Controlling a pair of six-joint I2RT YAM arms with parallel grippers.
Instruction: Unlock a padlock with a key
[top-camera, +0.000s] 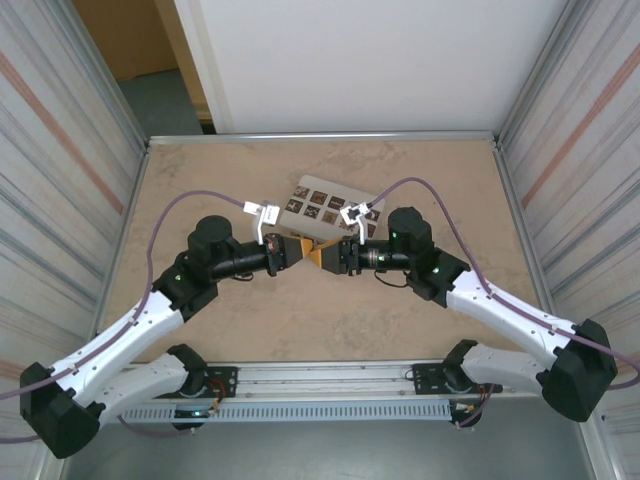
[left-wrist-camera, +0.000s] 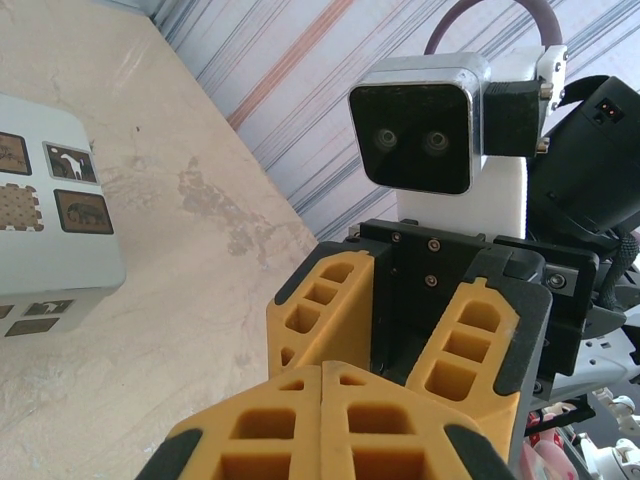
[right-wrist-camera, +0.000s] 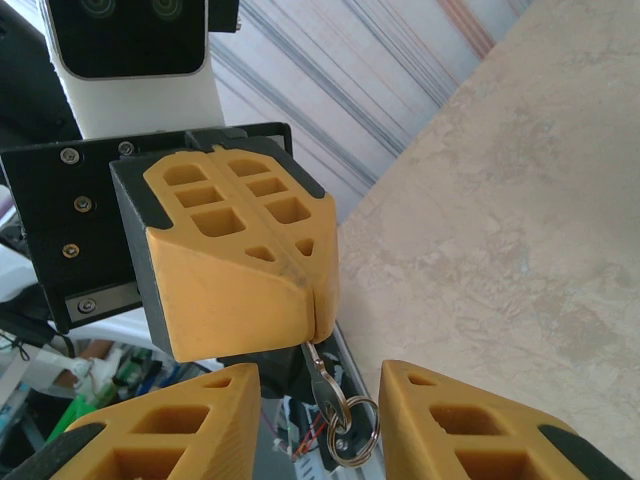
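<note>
Spreading across the top view, the beige marbled worktop (top-camera: 200, 180) carries everything. From its near edge the left arm (top-camera: 150, 320) and the right arm (top-camera: 500, 305) reach inward, and they meet nose to nose around the middle of the worktop. Just behind this meeting place a white box (top-camera: 322, 207) with dark square tiles on its top face lies flat on the worktop.

The left tool (right-wrist-camera: 312, 300) is clenched. Its two yellow fingers press together along one seam and pinch a small silvery key (right-wrist-camera: 318, 372). The key sticks out of the seam, toward the bottom of the right wrist view, and sits in the gap between the fingers of the right tool (left-wrist-camera: 400, 340). The right tool is released: its yellow fingers stand well apart, one on each side of the key, and do not touch it. A thin metal ring (right-wrist-camera: 352, 428) hangs from the free end of the key, with another small ring linked in it.
</note>
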